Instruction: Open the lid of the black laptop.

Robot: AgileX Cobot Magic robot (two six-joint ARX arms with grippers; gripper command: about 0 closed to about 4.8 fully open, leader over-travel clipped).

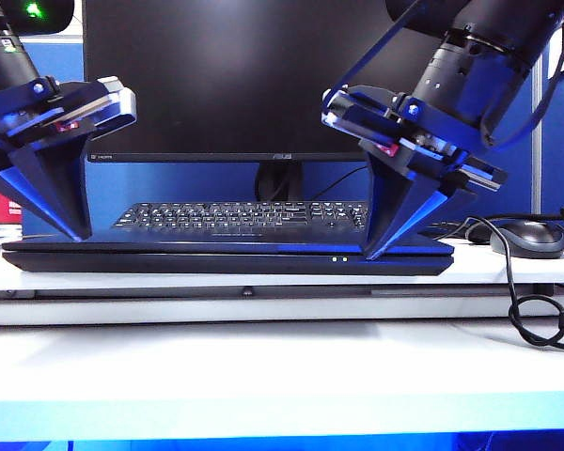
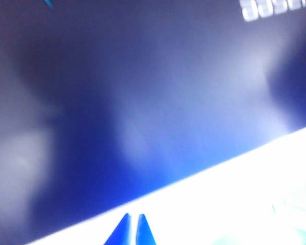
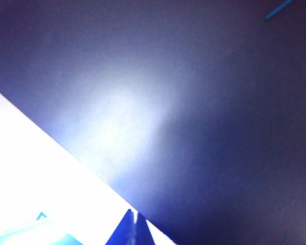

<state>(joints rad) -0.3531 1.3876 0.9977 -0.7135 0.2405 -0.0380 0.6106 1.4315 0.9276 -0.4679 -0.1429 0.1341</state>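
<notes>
Holding both pinched-shut claws at the front edge of your slim black laptop's point(image 1: 226, 258) closed bluish lid point(image 1: 216, 246): left gripper point(image 1: 80, 237) near its left end, right gripper point(image 1: 368, 256) toward the right.

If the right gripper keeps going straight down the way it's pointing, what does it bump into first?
Most likely the lid of the closed black laptop: the right gripper points down, tips seemingly touching its front edge.

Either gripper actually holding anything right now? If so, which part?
Nothing is held. Both the left gripper and the right gripper have their fingers together, tips down at the front edge of the closed lid of the black laptop.
</notes>
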